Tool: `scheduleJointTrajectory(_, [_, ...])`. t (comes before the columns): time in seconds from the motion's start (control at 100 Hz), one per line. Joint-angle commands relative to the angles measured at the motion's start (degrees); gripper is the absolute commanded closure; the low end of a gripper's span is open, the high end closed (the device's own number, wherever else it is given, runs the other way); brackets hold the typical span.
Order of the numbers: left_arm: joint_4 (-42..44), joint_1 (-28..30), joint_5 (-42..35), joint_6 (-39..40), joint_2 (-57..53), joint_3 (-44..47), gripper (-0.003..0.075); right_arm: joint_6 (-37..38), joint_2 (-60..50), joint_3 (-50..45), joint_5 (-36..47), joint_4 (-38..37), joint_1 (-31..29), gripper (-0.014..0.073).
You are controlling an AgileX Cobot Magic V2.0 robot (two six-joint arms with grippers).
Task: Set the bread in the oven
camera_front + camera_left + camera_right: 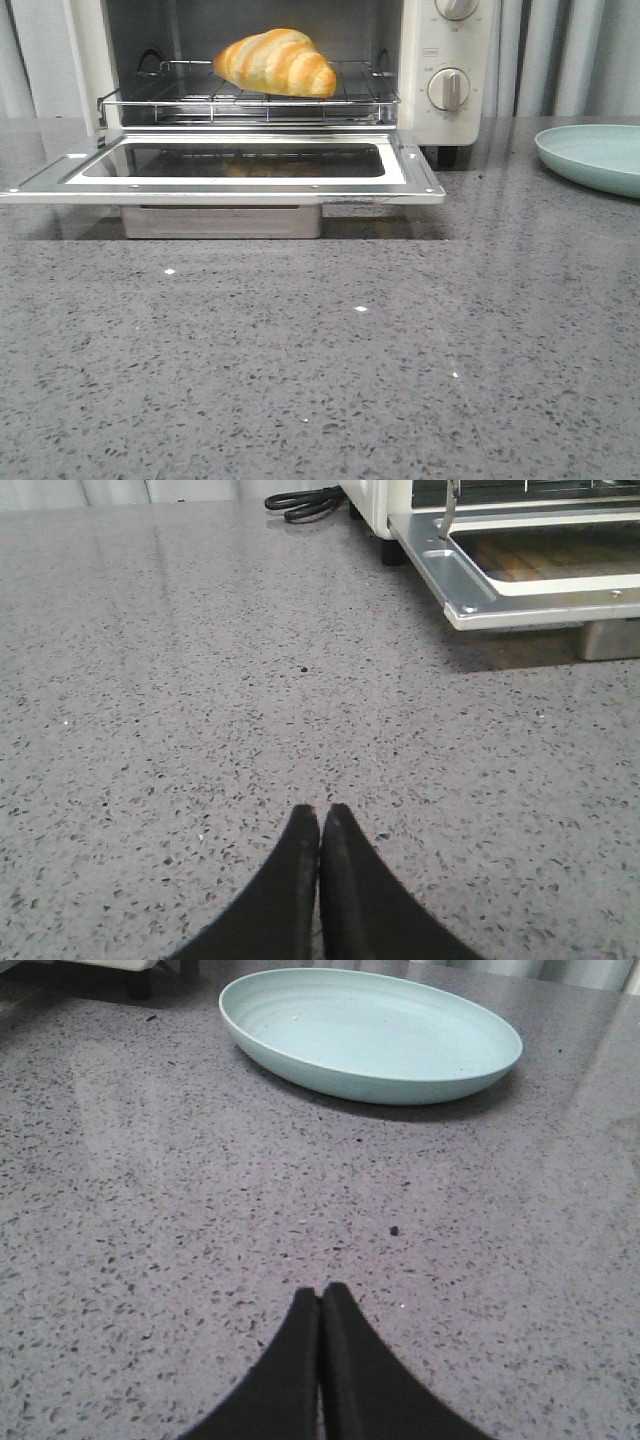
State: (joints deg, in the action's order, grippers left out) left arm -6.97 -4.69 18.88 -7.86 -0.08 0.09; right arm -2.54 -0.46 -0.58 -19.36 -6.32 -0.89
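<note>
No words, brand names or numbers can be read in any of the three views. The oven point(440, 70) has a small pale label patch on its control panel between the two knobs point(449, 89), but its print is too small and blurred to make out. Faint tick marks ring the knobs, and none can be read as figures. The plate point(370, 1035) carries no lettering, and the speckled tabletop point(320, 350) bears no sign or sticker. The open door point(230, 165) shows plain metal and glass only.
</note>
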Motion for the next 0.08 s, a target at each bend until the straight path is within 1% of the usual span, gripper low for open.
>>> scheduleJointTrajectory(0.0, [-0.2, 0.1, -4.0, -0.1, -1.6, 1.3, 0.0742, -0.7, -1.2, -1.5, 1.5, 0.4, -0.3, 0.0661])
scheduleJointTrajectory(0.07, [-0.2, 0.1, -4.0, -0.1, -1.6, 1.3, 0.0741, -0.7, -1.2, -1.5, 1.5, 0.4, -0.3, 0.0661])
